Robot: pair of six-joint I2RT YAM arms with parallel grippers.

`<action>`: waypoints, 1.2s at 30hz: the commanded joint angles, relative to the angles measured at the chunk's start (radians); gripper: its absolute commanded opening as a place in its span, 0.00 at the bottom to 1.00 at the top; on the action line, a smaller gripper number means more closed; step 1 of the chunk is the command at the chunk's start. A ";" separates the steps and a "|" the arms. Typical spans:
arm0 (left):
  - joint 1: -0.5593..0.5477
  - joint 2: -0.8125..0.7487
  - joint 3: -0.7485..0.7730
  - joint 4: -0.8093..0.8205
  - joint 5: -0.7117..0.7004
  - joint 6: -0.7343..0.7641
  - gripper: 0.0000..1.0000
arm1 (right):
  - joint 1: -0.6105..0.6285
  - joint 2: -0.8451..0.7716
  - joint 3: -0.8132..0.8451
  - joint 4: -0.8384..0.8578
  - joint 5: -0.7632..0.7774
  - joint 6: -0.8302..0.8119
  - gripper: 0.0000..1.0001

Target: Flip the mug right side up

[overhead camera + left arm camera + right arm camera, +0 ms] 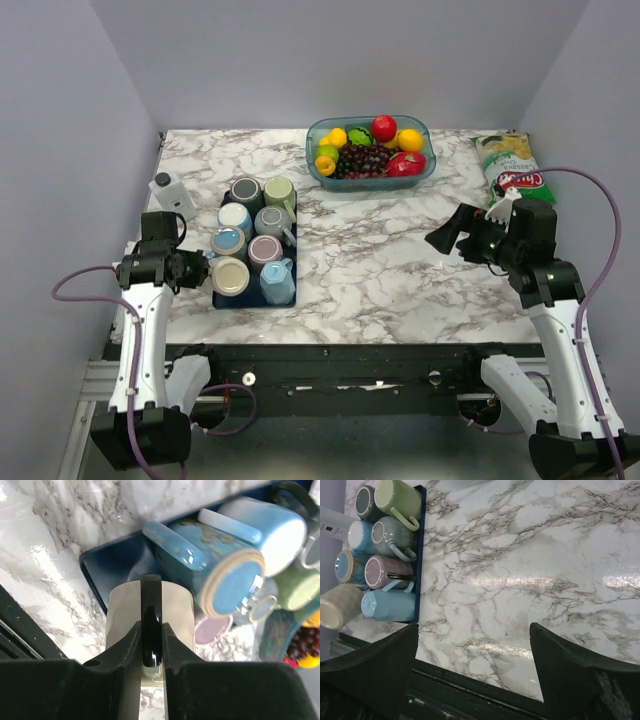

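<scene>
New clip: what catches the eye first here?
A dark blue tray crowded with pastel mugs sits left of centre; the left pincer is shut on the black handle of the cream mug at its near-left corner. A bowl of bright fruit stands at the far edge, and the right pincer hangs open over the table.

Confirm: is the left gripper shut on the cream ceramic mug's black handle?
Shut: left gripper pinches the black handle of the cream ceramic mug from both sides.
</scene>
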State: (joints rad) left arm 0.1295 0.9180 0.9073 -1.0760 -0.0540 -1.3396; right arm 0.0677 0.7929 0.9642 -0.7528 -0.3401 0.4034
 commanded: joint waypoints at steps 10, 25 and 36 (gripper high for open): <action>-0.074 -0.131 0.249 0.161 0.259 0.345 0.00 | -0.005 0.065 0.130 0.088 -0.198 0.038 0.98; -0.636 0.257 0.623 0.534 0.433 0.683 0.00 | 0.006 0.089 0.070 0.710 -0.569 0.204 1.00; -0.789 0.341 0.650 0.740 0.749 0.744 0.00 | 0.072 0.215 0.137 1.149 -0.870 0.284 1.00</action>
State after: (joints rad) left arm -0.6319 1.2469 1.4925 -0.4801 0.5320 -0.6228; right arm 0.0891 0.9680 1.0389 0.2237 -1.0485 0.6708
